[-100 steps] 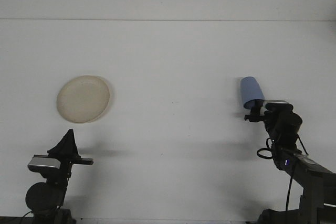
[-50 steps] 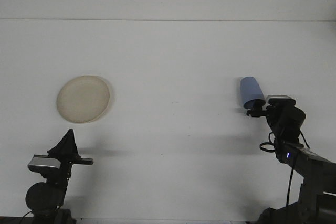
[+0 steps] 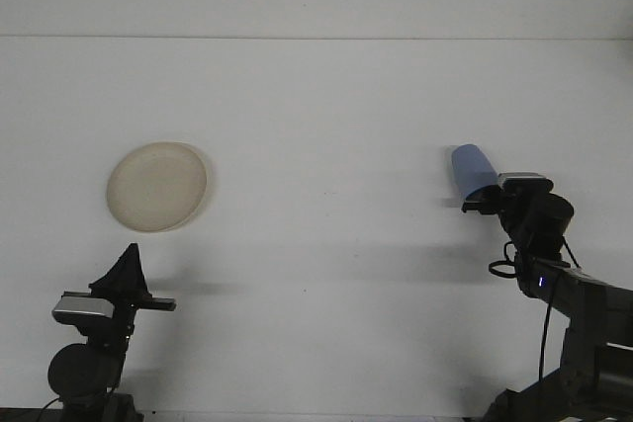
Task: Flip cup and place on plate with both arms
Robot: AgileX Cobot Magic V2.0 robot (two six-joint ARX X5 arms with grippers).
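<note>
From the front you see the light-blue plastic cup point(image 3: 472, 169) tilted at the right gripper point(image 3: 479, 201), which is at its lower end. Your round beige plate point(image 3: 157, 186) lies on the white bench point(image 3: 326, 116) far left. The left gripper point(image 3: 126, 266) hangs near the plate, fingers pressed together.

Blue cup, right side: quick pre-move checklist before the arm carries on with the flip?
1. Blue cup at the right gripper: ok, its lower end sits at the gripper.
2. Grasp secure: cannot tell, the fingers' contact with the cup is hidden.
3. Cup orientation: not ok yet, tilted with its closed end up and left.
4. Plate free: ok, nothing on it.
5. Left gripper ready: ok, parked below the plate, holding nothing visible.
</note>
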